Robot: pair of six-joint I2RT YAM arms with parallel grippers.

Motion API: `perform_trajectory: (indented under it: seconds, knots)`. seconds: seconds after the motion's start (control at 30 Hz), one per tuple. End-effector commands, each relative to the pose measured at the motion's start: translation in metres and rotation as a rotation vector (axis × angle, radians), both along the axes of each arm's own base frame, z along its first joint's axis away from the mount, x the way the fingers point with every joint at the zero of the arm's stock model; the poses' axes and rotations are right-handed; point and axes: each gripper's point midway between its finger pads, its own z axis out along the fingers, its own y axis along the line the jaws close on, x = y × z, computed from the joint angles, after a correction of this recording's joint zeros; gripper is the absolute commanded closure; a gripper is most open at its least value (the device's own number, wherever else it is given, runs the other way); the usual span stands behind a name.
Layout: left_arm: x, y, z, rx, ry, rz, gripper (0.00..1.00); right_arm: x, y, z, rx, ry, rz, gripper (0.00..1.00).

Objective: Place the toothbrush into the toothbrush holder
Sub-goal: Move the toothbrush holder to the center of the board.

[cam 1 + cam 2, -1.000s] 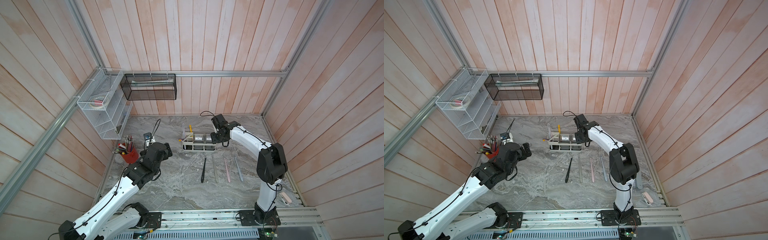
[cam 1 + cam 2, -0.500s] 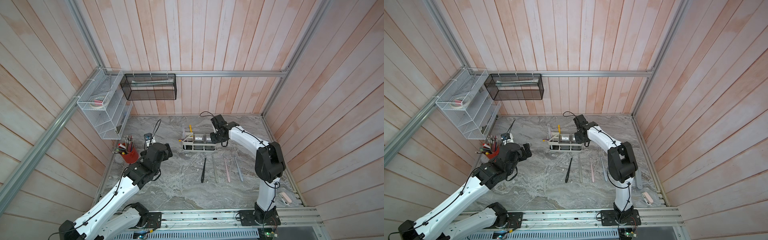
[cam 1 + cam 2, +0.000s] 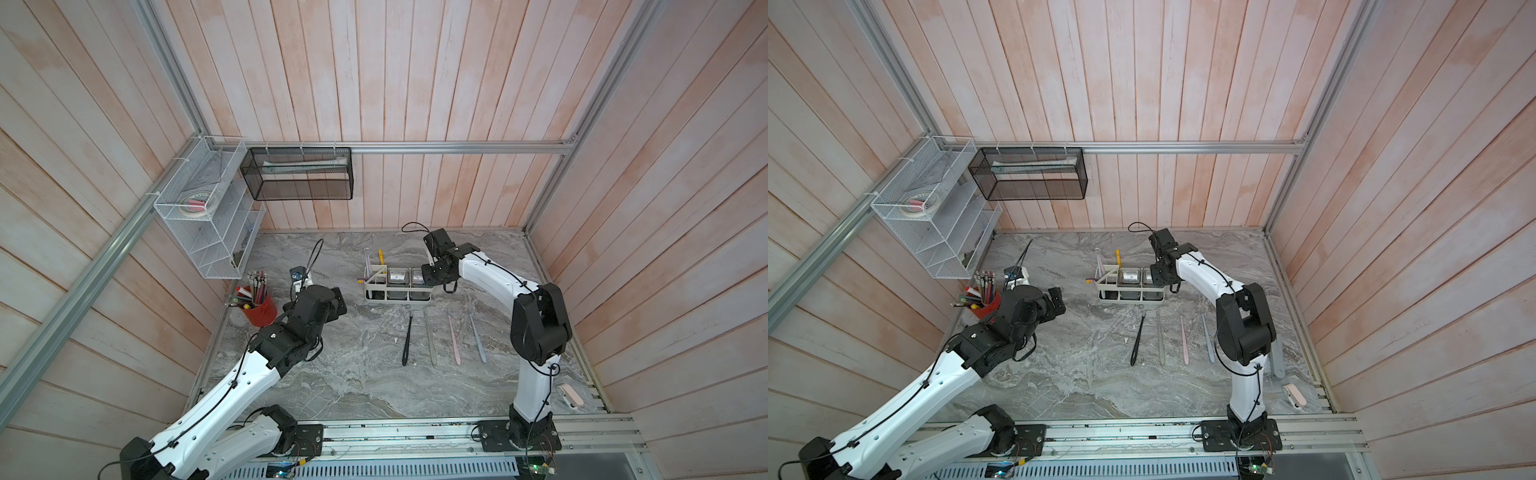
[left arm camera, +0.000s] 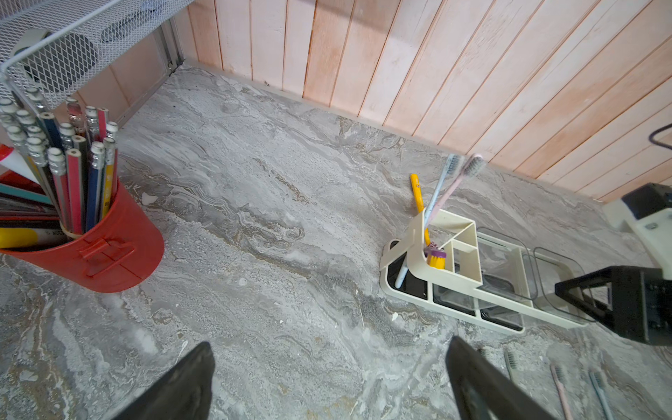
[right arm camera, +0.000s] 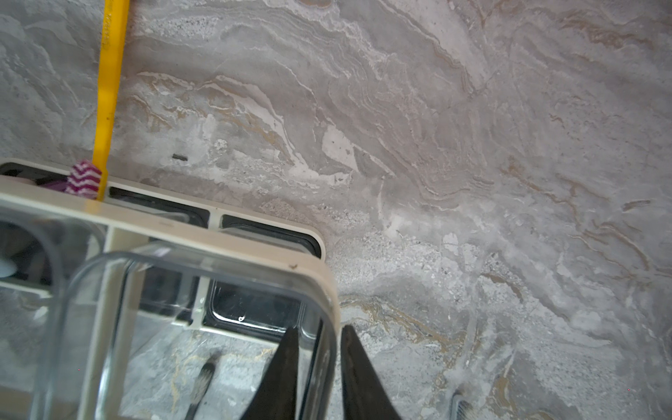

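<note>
Top views both show a grey marble desk (image 3: 361,386) inside plank walls, with a white robot arm at each side. At the back middle the cream holder (image 3: 398,302) sits upright. Well apart from it, on the left arm's side, stands a red cup (image 3: 262,311) of pencils. Right wrist view: the right gripper (image 5: 319,334) is almost closed and pinches the holder's end wall, one finger inside the clear end cup and one outside the frame. It carries no brush. Left wrist view: the left gripper (image 4: 329,343) hangs wide open and empty above bare desk. Three brushes are already in the holder's divided section: a yellow brush (image 4: 418,198), a light-blue brush (image 4: 442,182) and a light-pink brush (image 4: 452,189). Four more lie in a row on the desk near the holder's front: black brush (image 3: 407,340), grey brush (image 3: 429,340), pink brush (image 3: 454,340) and blue brush (image 3: 477,337). The job looks partly done at best. The right arm seems to be steadying or shifting the holder, so picking up and slotting a desk brush is yet to come.
</note>
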Motion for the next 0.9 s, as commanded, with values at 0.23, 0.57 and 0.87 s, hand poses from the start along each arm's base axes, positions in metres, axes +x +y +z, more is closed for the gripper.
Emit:
perform_trajectory:
  seconds: [0.23,0.57,0.87]
  knots:
    - [-0.001,-0.001,0.0,-0.017,0.009,-0.002,0.0,-0.003,-0.007,-0.015,-0.027,0.047,-0.019,0.9]
    - [0.0,-0.001,0.0,-0.015,0.01,-0.003,0.0,-0.005,-0.025,-0.007,-0.045,0.032,-0.047,0.93]
    - [-0.001,-0.001,0.0,-0.014,0.01,-0.003,0.0,-0.007,-0.047,-0.002,-0.041,0.021,-0.089,0.93]
